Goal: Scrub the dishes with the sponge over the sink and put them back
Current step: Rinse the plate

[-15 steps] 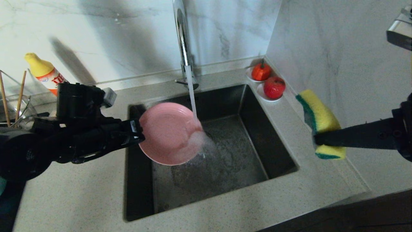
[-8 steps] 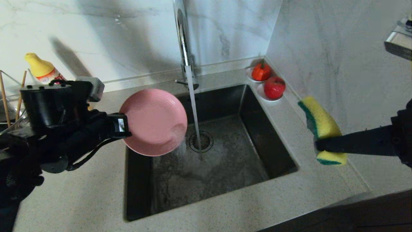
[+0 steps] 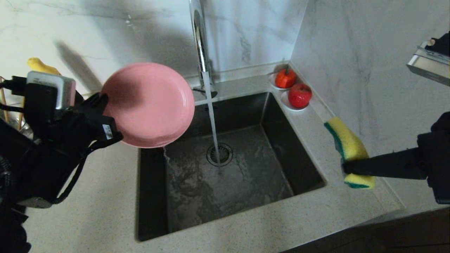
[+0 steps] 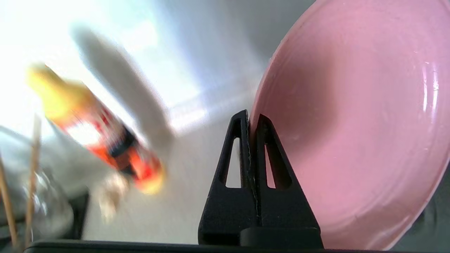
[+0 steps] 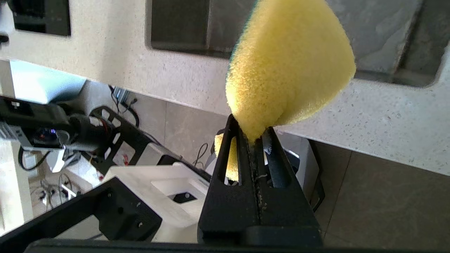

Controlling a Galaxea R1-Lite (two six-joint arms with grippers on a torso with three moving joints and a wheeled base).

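My left gripper is shut on the left rim of the pink plate, holding it tilted in the air above the sink's back-left corner, clear of the water. In the left wrist view the gripper pinches the plate at its edge. Over the counter to the right of the sink, my right gripper is shut on the yellow sponge, whose green layer faces left. The right wrist view shows the gripper squeezing the sponge. Wooden chopsticks stand in a glass container at the far left.
The faucet runs a thin stream onto the drain. Two saucers with red fruit sit at the sink's back-right corner. A yellow-capped bottle stands behind my left arm, and a marble wall rises on the right.
My left arm has lifted the pink plate out of the water stream, up and to the left, and turned its face upward. The right gripper with the sponge has barely shifted.
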